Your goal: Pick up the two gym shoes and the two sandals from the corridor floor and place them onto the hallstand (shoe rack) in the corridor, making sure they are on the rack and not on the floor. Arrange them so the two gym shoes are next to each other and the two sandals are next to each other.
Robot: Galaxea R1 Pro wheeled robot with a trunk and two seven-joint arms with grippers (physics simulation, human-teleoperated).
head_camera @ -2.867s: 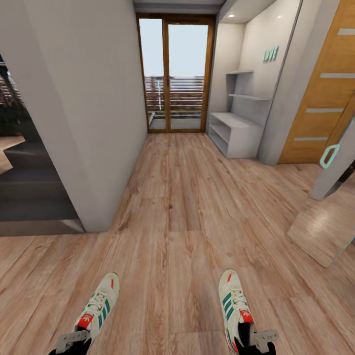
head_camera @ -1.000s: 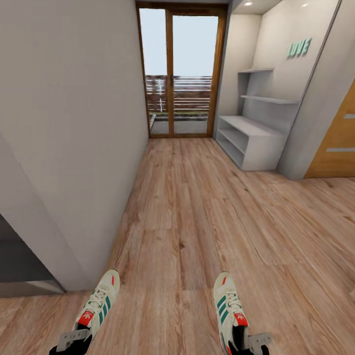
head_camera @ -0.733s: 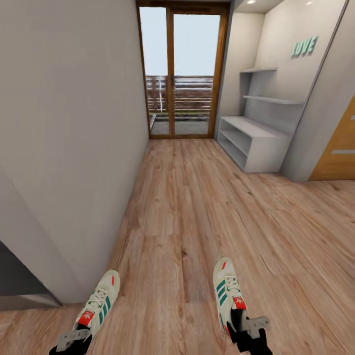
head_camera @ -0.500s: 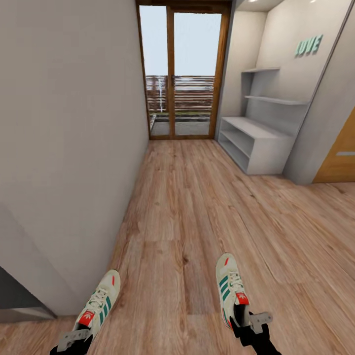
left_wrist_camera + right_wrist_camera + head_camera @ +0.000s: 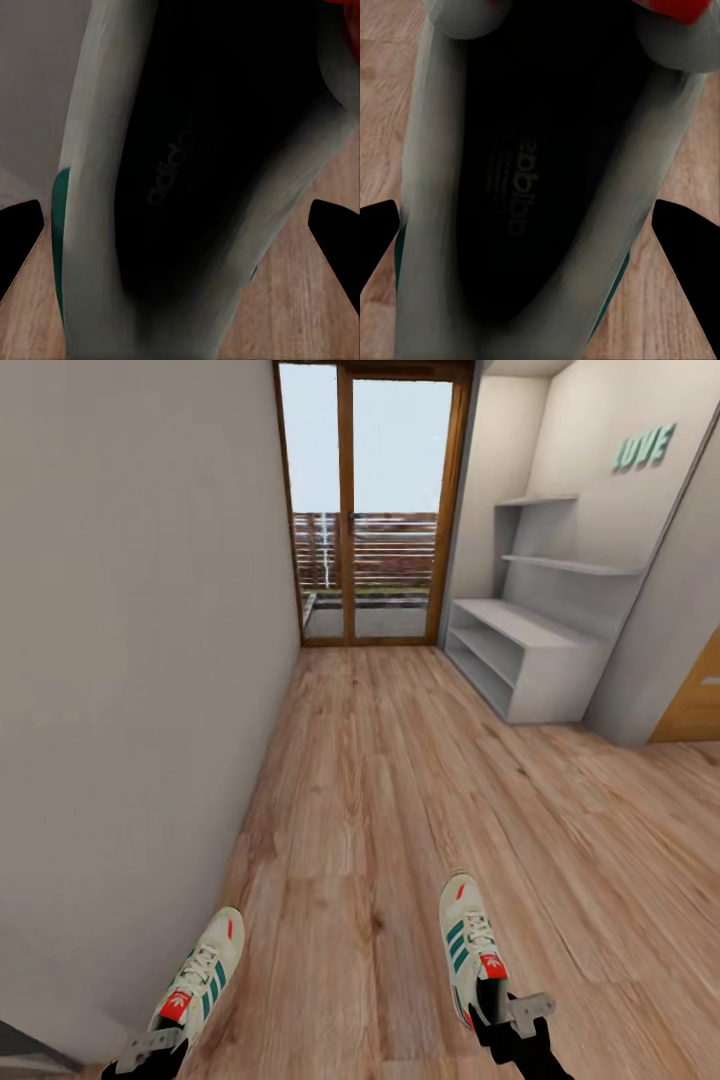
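A wood-plank corridor floor [image 5: 400, 780] runs to a glass door [image 5: 372, 510]. The left claw [image 5: 150, 1050] pinches one gym shoe [image 5: 200, 980] at its heel; the right claw [image 5: 515, 1015] pinches the other gym shoe [image 5: 468, 945]. Both shoes are held above the floor, toes forward. The pale hallstand [image 5: 520, 650] stands well ahead on the right, beside the door.
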